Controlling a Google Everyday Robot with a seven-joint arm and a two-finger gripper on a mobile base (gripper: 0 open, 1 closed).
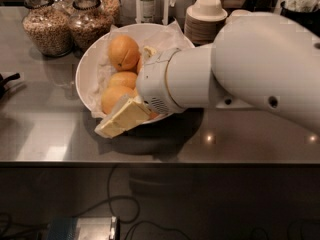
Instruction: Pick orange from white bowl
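On the worktop [45,139] stands the white bowl [85,79]. The gripper [124,90] reaches into it with its fingers [122,119] spread wide, one across the near rim and the other's tip farther back. The orange [114,99] lies in the bowl between them, just behind the near finger. Grain jars [47,26] stand beyond.

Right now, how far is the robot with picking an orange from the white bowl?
In hand: the approach, as the end effector is at the front rim of the white bowl. Several visible oranges lie in the bowl, none raised, and the gripper is open. Left: grasping and lifting one orange out.
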